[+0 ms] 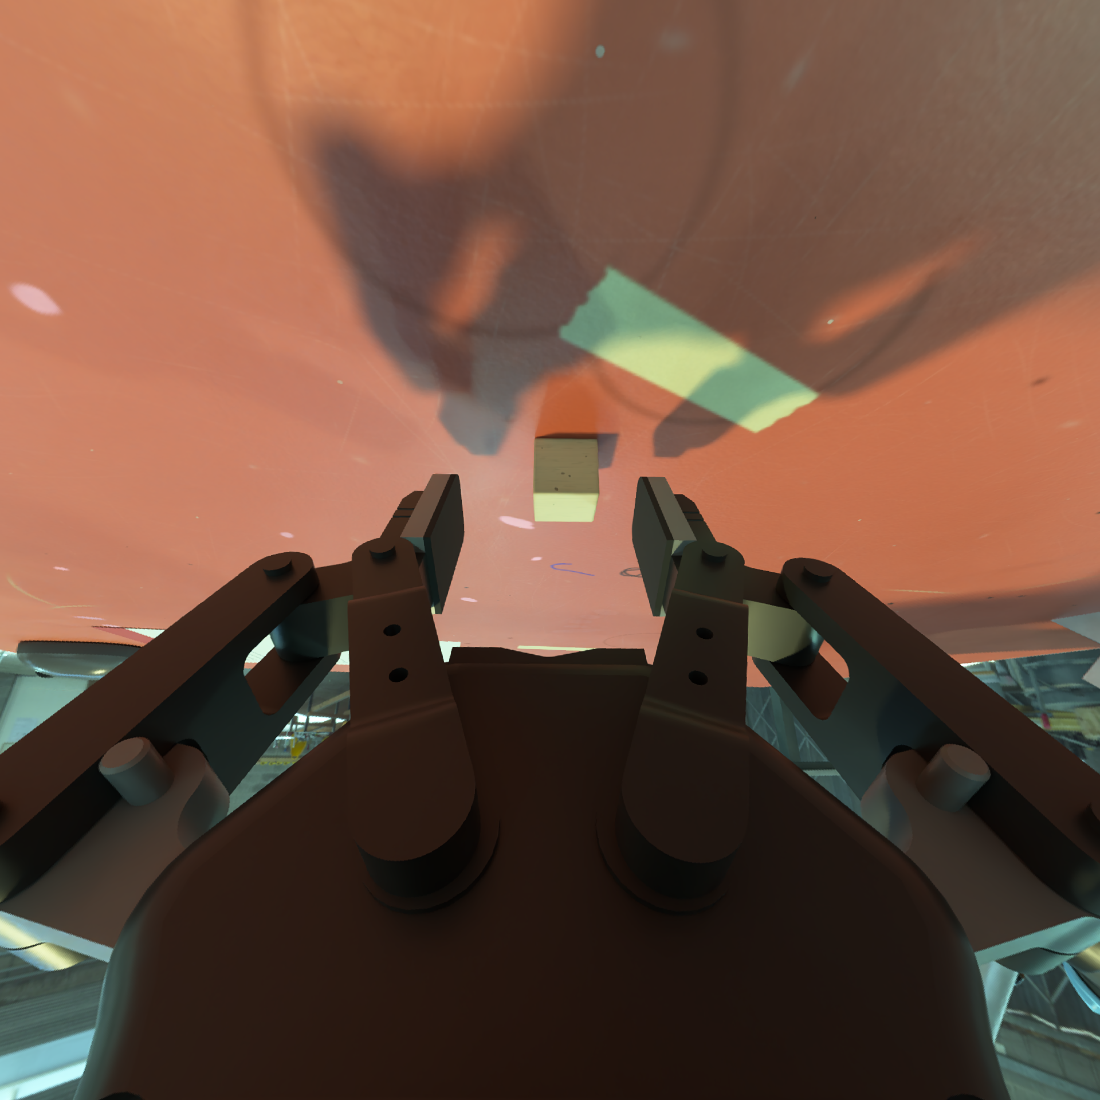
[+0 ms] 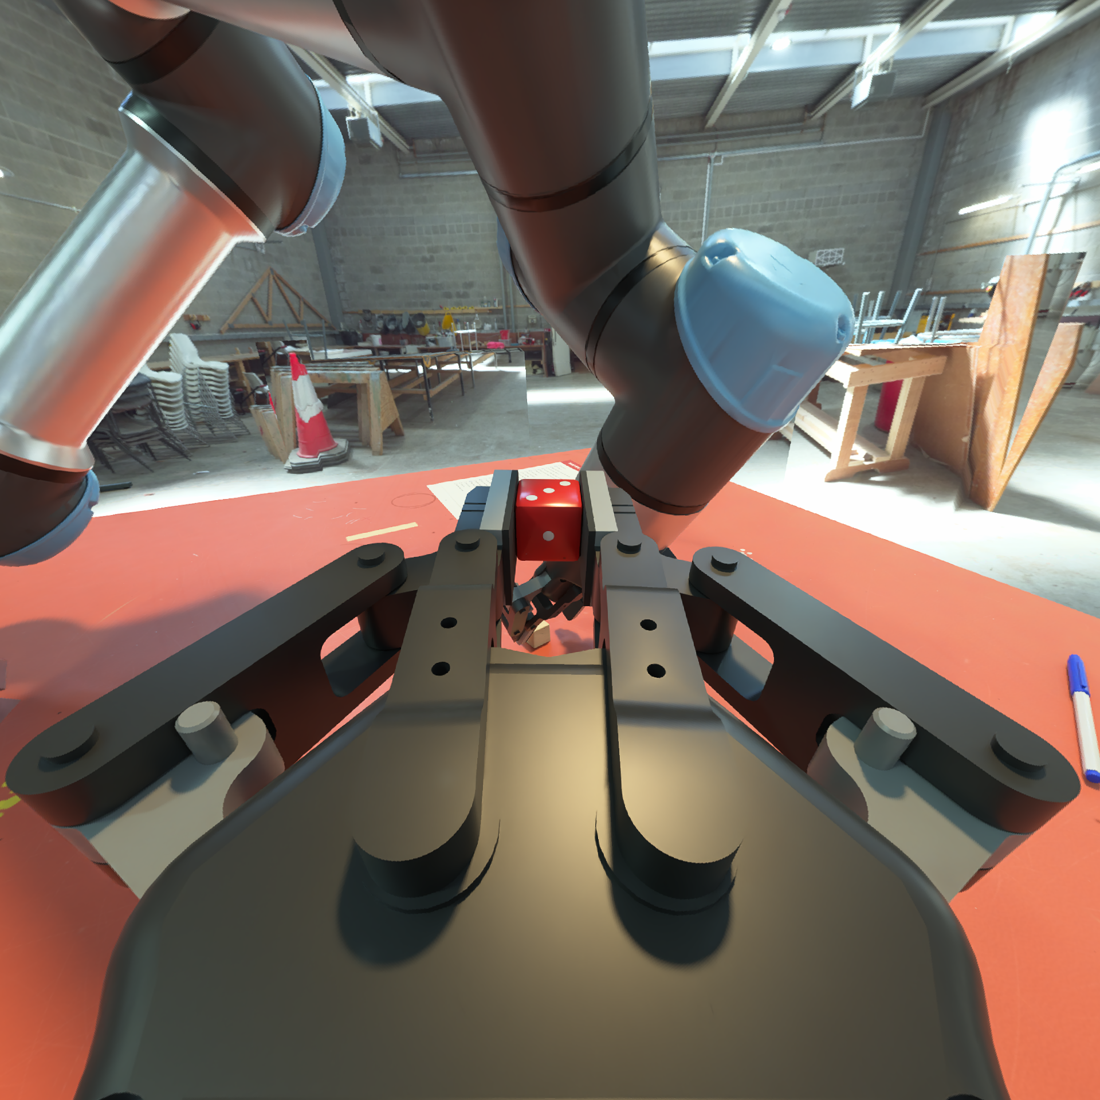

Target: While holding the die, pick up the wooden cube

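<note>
dark linkage and knuckles of the left gripper (image 1: 547, 518) filling the near view, pads spread wide, nothing between them yet. wooden cube (image 1: 565, 479) sitting on the orange table (image 1: 178, 387) just beyond the fingertips, roughly centred in the gap, a touch toward the right pad. pale strip of tape (image 1: 684, 351) lying farther off to the right, clear of the cube. fingertip shadows flanking the cube on either side, so alignment looks decent.

over in the right wrist view: right gripper (image 2: 547, 518) clamped on the red die (image 2: 547, 519), pads flat against two opposite faces, die lifted off the table. left gripper and cube visible small and far below the die, through the gap. blue marker (image 2: 1084, 714) lying at the right edge, sheet of paper (image 2: 470, 485) at the far side, neither in the way.

step in hand, by the look of it: lowering onto the cube. best done straight down, nudging slightly right to centre the cube, pads parallel to its side faces, reaching well down the sides before closing. closing evenly to avoid shoving or twisting the cube. meanwhile keeping the right pinch firm and level, no slackening, well apart from the left arm's path.
</note>
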Controlling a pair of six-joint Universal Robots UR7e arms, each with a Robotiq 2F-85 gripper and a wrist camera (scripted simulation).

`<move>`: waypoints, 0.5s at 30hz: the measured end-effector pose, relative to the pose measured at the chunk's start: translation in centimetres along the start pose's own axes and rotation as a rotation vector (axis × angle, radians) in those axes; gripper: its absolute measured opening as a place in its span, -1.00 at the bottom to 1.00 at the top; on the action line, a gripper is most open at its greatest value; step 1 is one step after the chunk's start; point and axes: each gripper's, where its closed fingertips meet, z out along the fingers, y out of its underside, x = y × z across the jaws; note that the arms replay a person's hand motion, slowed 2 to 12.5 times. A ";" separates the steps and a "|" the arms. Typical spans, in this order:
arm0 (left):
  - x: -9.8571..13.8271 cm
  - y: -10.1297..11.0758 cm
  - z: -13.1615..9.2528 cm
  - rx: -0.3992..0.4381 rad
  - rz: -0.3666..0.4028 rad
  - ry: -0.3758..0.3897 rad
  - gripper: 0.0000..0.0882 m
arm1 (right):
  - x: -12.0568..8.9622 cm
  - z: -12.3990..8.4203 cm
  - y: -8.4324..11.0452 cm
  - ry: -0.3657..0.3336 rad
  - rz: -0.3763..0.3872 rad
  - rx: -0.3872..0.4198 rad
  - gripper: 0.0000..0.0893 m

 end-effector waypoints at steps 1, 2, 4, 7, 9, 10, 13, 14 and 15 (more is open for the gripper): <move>0.1 -0.1 0.1 -0.005 0.002 0.004 0.15 | 0.0 0.0 0.0 0.000 0.001 0.000 -0.60; 0.1 -0.1 0.2 -0.009 0.004 0.009 0.13 | 0.1 0.0 0.0 0.001 0.001 0.000 -0.60; 0.4 -0.1 0.3 -0.019 0.006 0.024 0.09 | 0.1 0.0 0.1 0.001 0.003 0.000 -0.60; 0.6 -0.1 0.6 -0.036 0.006 0.043 0.02 | 0.2 0.0 0.1 0.001 0.005 -0.001 -0.60; 0.6 -0.1 0.8 -0.049 0.006 0.046 -0.05 | 0.2 0.0 0.1 0.001 0.006 -0.002 -0.60; 0.6 0.0 0.9 -0.057 0.006 0.045 -0.09 | 0.2 0.0 0.2 0.002 0.006 -0.002 -0.60; 0.5 0.2 1.1 -0.079 0.012 0.037 -0.21 | 0.3 0.0 0.2 0.002 0.006 -0.003 -0.60; 0.5 0.3 1.1 -0.085 0.015 0.035 -0.27 | 0.3 0.0 0.2 0.002 0.007 -0.002 -0.60; 0.5 0.3 1.1 -0.089 0.019 0.034 -0.34 | 0.3 0.0 0.2 0.002 0.007 -0.002 -0.60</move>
